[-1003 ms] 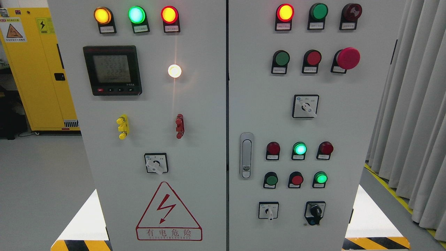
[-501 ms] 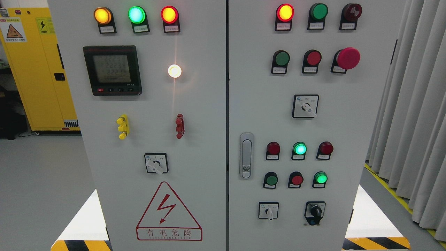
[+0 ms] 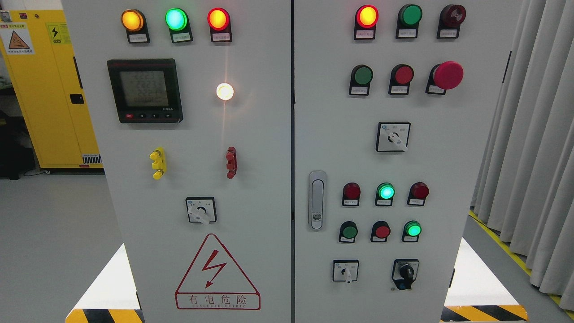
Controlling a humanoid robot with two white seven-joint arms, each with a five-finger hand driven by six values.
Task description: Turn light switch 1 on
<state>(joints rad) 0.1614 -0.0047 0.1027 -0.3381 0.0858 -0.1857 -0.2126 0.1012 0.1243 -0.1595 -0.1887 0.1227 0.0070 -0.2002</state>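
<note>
A grey electrical cabinet (image 3: pixel 269 188) with two doors fills the head view. The left door carries amber (image 3: pixel 132 20), green (image 3: pixel 175 19) and red (image 3: pixel 218 19) lamps, all lit, a digital meter (image 3: pixel 144 90), a glowing white lamp (image 3: pixel 224 91) and a rotary switch (image 3: pixel 201 210). On the right door are a lit red lamp (image 3: pixel 367 16), rows of green and red push buttons, a red mushroom button (image 3: pixel 447 75) and rotary switches (image 3: pixel 393 137) (image 3: pixel 345 270) (image 3: pixel 405 272). I cannot tell which control is light switch 1. Neither hand shows.
A door handle (image 3: pixel 317 199) sits at the left edge of the right door. A yellow cabinet (image 3: pixel 49 89) stands behind on the left. Grey curtains (image 3: pixel 533 134) hang at the right. Yellow-black hazard stripes (image 3: pixel 484 312) mark the floor at the cabinet's base.
</note>
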